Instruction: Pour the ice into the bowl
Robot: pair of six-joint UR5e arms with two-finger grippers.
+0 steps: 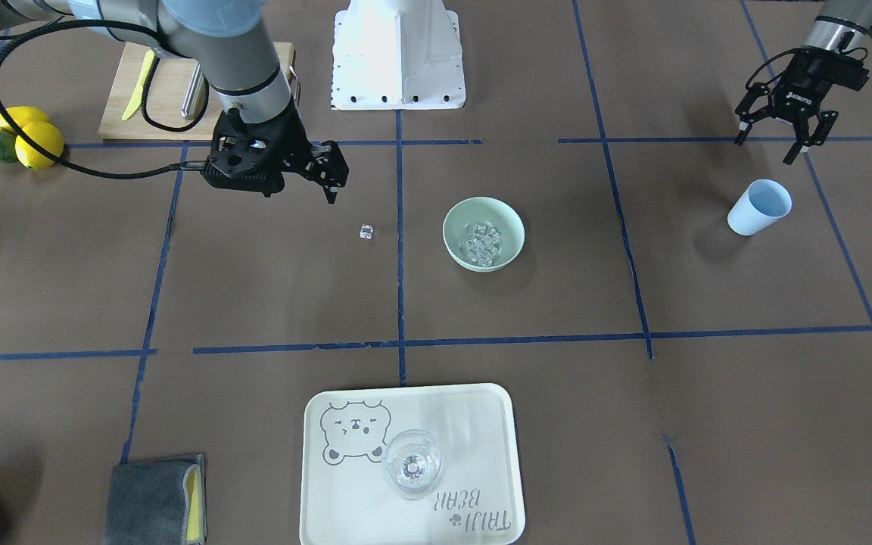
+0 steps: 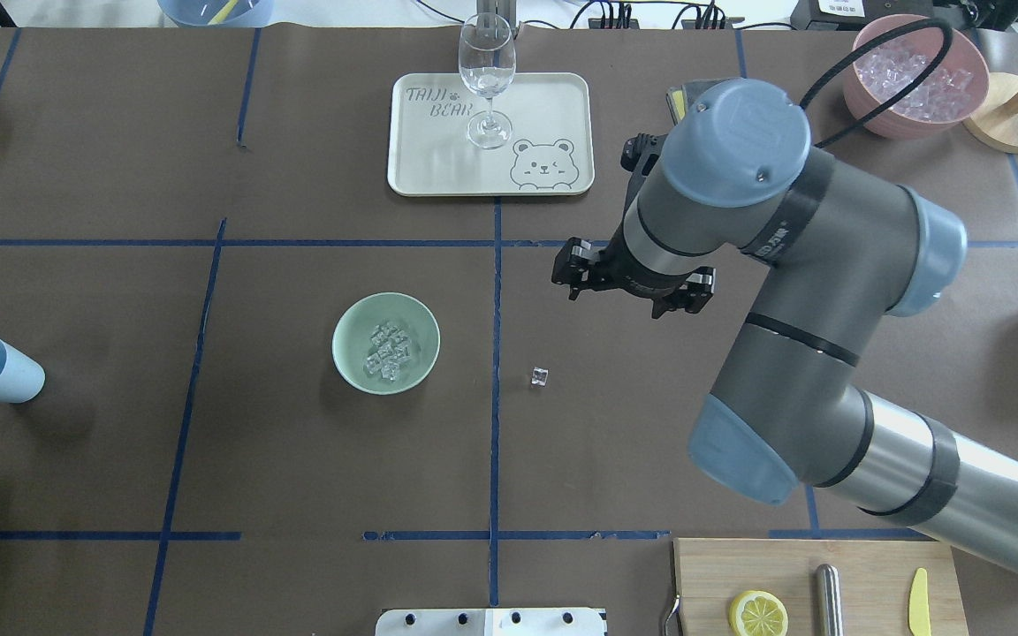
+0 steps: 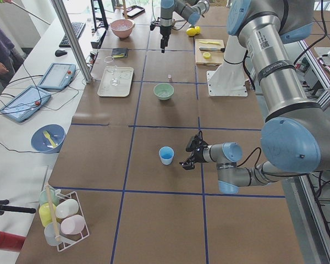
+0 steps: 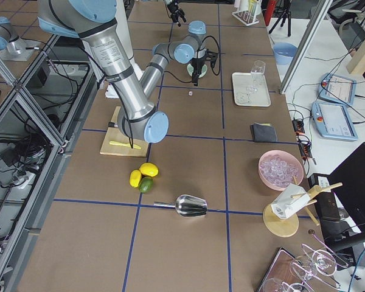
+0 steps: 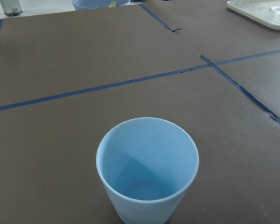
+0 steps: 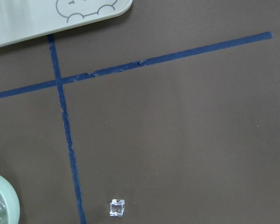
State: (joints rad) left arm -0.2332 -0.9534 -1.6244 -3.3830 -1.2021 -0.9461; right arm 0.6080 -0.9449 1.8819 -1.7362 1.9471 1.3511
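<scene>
Tagger: Ice (image 1: 483, 244), small clear glassy cubes, sat heaped in the round pale mint-green bowl (image 1: 457, 210) mid-table. One stray clear cube (image 1: 366, 232) lay on the brown paper-covered table (image 1: 254, 303), apart from the bowl, on the right arm's side.

Checker: Grippers?

Tagger: We logged the right gripper (image 1: 326, 182) as spread and empty, hanging above the table near the stray clear cube. We logged the left gripper (image 1: 767, 150) the same, spread and empty, above and just beside the upright light blue plastic cup (image 1: 760, 207). Its wrist view showed that cup empty.

Checker: So the pour looked done bar one cube. Risks?

Tagger: We judged the stray cube the main one. If the right arm went for it, the slick glassy faces could squirt out from between the pads. A finger landing off-centre could flick it further off. It was small and low, so fingertips might scrape the paper.

Checker: Bowl?

Tagger: We guessed it was light. A sweep toward it could nudge it and spill ice.

Checker: Left side?

Tagger: We thought a low move there could tip the cup.
</scene>
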